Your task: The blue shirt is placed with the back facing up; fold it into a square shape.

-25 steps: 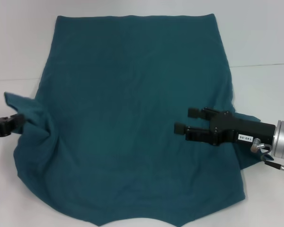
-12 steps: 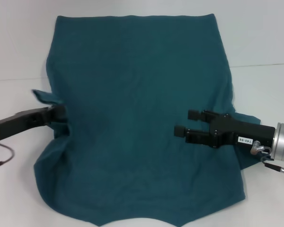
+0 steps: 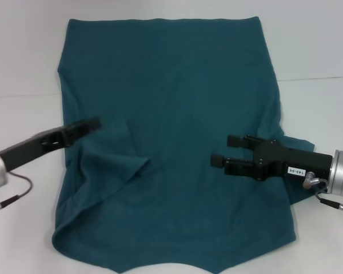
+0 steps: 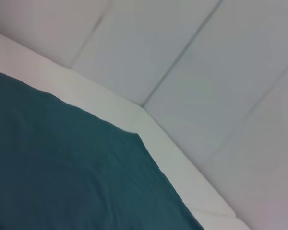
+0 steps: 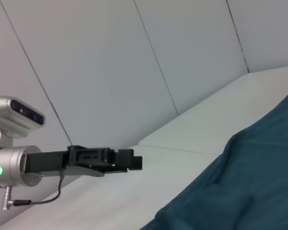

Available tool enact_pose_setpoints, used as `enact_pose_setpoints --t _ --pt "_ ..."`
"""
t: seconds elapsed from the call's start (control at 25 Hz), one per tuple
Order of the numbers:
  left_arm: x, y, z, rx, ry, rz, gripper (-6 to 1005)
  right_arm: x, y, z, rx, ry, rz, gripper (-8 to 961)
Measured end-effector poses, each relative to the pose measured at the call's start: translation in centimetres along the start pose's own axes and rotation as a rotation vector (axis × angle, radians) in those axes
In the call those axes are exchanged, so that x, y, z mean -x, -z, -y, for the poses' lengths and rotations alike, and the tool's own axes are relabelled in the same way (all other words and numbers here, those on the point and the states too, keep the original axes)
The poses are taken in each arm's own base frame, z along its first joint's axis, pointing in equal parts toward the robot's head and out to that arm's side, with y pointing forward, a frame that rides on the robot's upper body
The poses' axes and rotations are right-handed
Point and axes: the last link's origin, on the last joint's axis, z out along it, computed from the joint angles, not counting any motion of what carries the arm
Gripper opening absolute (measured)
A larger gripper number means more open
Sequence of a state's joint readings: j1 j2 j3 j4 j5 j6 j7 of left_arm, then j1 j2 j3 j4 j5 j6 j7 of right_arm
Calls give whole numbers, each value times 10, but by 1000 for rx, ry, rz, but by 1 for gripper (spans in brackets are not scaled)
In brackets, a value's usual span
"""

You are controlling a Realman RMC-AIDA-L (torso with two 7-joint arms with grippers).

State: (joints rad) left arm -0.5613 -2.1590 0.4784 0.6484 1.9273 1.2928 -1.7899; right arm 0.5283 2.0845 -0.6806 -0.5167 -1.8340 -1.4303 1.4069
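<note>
Two grippers over the blue shirt (image 3: 171,114), spread flat on the white table (image 3: 23,57): left gripper (image 3: 90,125) above the shirt's left edge, finger state unclear, with a folded-in sleeve flap just beyond its tip. Right gripper (image 3: 227,151) hovers unclenched over the right side, empty. Risk: the loose flap may spring back or bunch, skewing the square.
</note>
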Motion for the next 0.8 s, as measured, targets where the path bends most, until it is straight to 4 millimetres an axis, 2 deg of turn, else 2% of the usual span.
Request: enact_pose_setpoints --t 0.28,0.56,0.8 --pt "-4 23 8 -27 5 -67 618 0 1 2 -11 -1 3 940" --pt "6 39 18 -82 -73 -67 897 11 1 7 -23 -50 12 940" --pt "17 45 21 -103 -155 -50 938 28 8 16 -44 -127 11 940"
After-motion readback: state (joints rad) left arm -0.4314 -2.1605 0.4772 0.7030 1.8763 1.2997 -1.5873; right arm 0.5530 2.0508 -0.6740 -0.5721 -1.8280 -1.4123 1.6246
